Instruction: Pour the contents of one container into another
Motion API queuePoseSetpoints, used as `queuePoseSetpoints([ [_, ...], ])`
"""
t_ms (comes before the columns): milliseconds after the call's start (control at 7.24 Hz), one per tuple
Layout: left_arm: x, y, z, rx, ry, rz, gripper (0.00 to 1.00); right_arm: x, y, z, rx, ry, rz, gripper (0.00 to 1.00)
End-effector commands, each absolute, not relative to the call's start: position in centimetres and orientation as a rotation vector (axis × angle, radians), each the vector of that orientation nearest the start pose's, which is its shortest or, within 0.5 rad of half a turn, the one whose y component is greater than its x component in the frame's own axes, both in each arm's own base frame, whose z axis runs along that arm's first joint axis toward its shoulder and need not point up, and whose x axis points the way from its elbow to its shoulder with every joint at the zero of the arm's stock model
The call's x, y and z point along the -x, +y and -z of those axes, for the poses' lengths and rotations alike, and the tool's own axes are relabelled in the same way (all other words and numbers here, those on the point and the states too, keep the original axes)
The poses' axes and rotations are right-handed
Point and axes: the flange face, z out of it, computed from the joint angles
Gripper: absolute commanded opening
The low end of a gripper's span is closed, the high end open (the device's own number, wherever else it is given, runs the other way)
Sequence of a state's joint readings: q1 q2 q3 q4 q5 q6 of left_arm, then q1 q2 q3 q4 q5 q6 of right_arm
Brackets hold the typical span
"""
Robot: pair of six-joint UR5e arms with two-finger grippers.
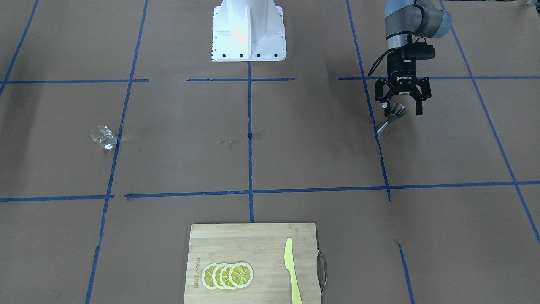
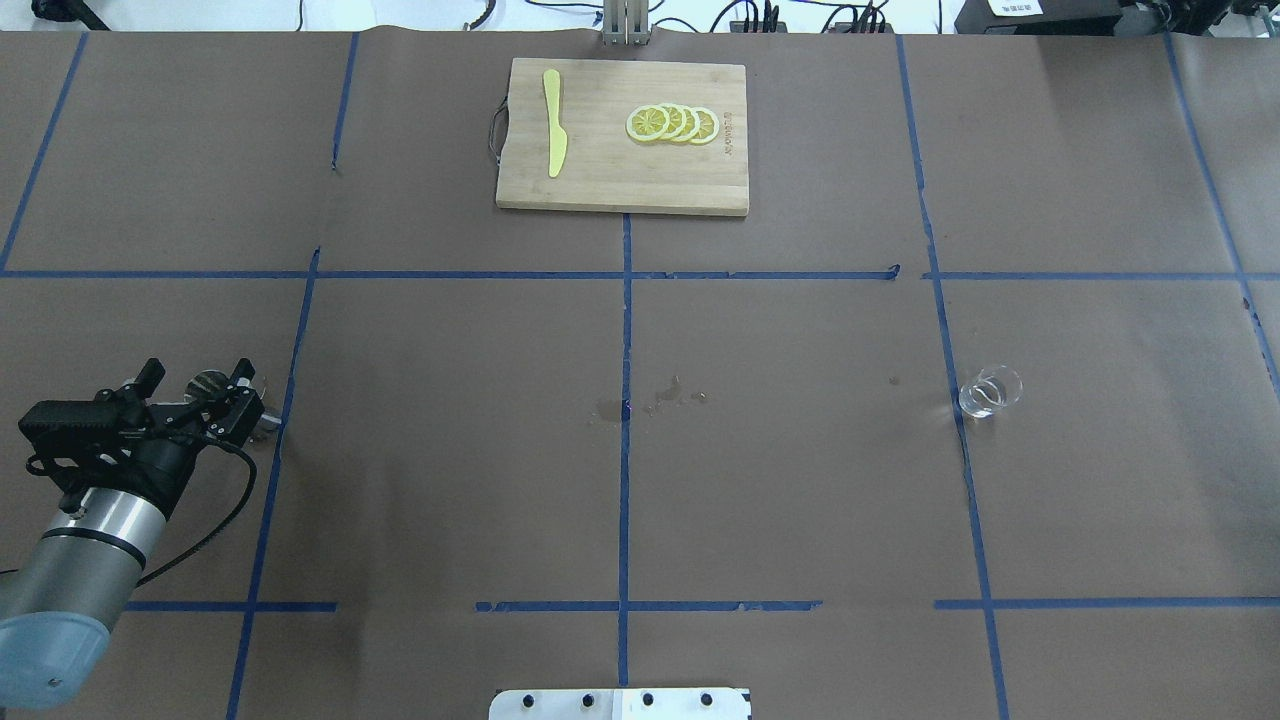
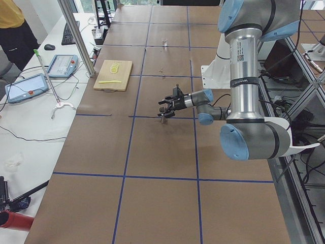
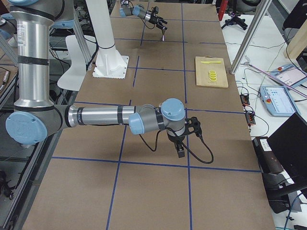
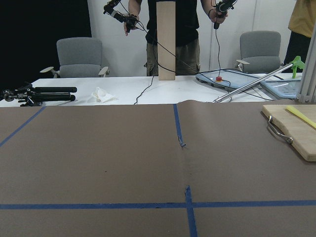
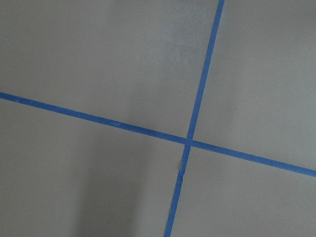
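Note:
The steel hourglass jigger (image 1: pixel 392 118) stands on the brown paper at the robot's left side, also seen from overhead as the jigger (image 2: pixel 208 383). My left gripper (image 1: pixel 403 112) hangs over it, open, with its fingers on either side of the jigger's upper cone and not touching it. The clear glass cup (image 1: pixel 103 137) stands far off on the robot's right side; overhead, the cup (image 2: pixel 989 391) sits beside a blue tape line. My right gripper (image 4: pixel 180 149) shows only in the exterior right view, low over the table. I cannot tell whether it is open or shut.
A wooden cutting board (image 2: pixel 600 185) with lemon slices (image 2: pixel 672 124) and a yellow knife (image 2: pixel 553 122) lies at the far middle edge. Small wet spots (image 2: pixel 672 392) mark the table's centre. The white robot base (image 1: pixel 249 31) stands at the near edge. A person stands beyond the table.

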State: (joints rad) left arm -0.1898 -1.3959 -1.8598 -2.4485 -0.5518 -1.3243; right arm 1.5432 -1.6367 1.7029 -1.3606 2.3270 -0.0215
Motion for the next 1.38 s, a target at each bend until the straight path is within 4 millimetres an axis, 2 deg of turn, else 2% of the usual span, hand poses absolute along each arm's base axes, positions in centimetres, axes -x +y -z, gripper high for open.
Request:
queuePoseSetpoints([
  [0,-38.8,-29.2,-48.9,-1.111,0.681,0.456,1.0,-5.2,-48.1,-60.4,-0.259,-0.753,0.15,1.0],
  [276,-39.0,-29.1,-49.9,-1.111,0.701,0.471,1.0,-5.2,-48.1,-60.5,-0.258,-0.753,0.15,1.0],
  [415,-39.2,-28.9,-51.7,-1.126,0.701,0.481,1.0,-5.2,-48.2,-60.3,-0.261,-0.753,0.151,1.0],
  [1244,-41.0,-28.2,-53.2,-1.123,0.7,0.46,0.98,-5.2,-48.3,-60.1,-0.264,-0.753,0.151,1.0],
])
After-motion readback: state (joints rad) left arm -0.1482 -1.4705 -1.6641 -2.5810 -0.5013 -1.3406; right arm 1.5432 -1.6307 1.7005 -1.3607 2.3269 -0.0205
